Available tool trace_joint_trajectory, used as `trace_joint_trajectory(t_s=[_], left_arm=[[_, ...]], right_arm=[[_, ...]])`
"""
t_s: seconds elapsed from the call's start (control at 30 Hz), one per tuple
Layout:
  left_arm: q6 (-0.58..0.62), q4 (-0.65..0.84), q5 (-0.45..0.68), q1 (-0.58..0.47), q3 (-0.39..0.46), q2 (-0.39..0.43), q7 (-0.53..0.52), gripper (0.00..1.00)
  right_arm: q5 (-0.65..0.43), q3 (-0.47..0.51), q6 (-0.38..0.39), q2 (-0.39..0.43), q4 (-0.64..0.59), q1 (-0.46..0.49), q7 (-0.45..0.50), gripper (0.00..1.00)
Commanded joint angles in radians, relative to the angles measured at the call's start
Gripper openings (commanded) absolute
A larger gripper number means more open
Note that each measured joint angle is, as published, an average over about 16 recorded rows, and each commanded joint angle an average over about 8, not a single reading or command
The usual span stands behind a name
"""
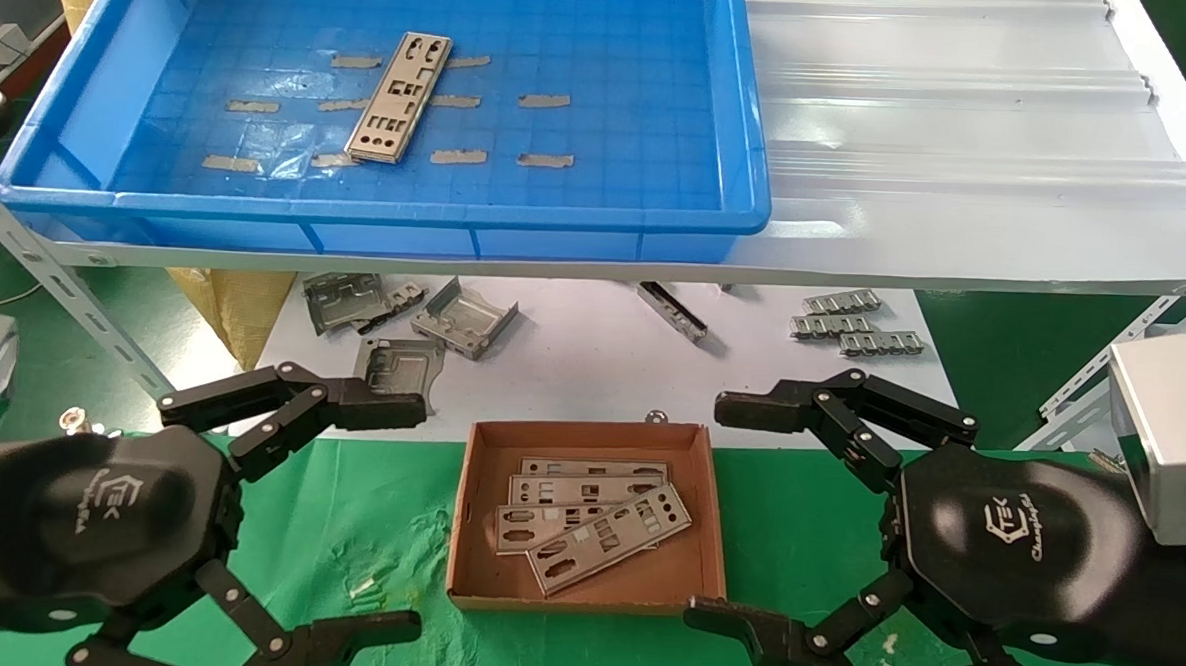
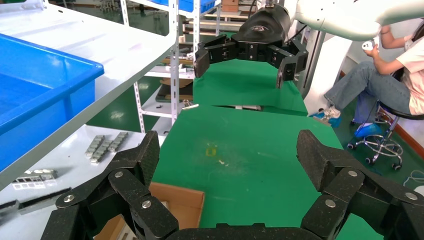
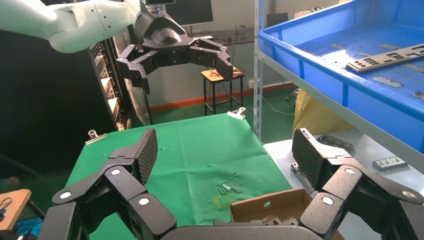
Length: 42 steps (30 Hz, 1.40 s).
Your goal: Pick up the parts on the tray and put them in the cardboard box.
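Note:
One silver-grey punched strip (image 1: pixel 399 96) lies on the floor of the blue tray (image 1: pixel 658 231) on the upper shelf; it also shows in the right wrist view (image 3: pixel 386 57). Several more strips (image 1: pixel 590 518) lie stacked in the brown cardboard box (image 1: pixel 474 468) on the green cloth. My left gripper (image 1: pixel 390 517) is open and empty, left of the box. My right gripper (image 1: pixel 730 509) is open and empty, right of the box. The box corner shows in the left wrist view (image 2: pixel 180 200) and the right wrist view (image 3: pixel 270 206).
Bent grey brackets (image 1: pixel 409 315) and ribbed clips (image 1: pixel 858 330) lie on the white sheet (image 1: pixel 572 362) under the shelf. A slotted shelf post (image 1: pixel 64 290) slants down at the left. A white corrugated sheet (image 1: pixel 962 139) covers the shelf right of the tray.

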Motion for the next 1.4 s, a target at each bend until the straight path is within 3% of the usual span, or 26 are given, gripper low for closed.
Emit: trace_joint_trajectory(t_s=[0.03,1.4], left_arm=[[0.000,0.000,0.000,0.000,0.000,0.000,0.000,1.00],[0.000,0.000,0.000,0.000,0.000,0.000,0.000,1.00]], right_arm=[[0.000,0.000,0.000,0.000,0.000,0.000,0.000,1.00],[0.000,0.000,0.000,0.000,0.000,0.000,0.000,1.00]])
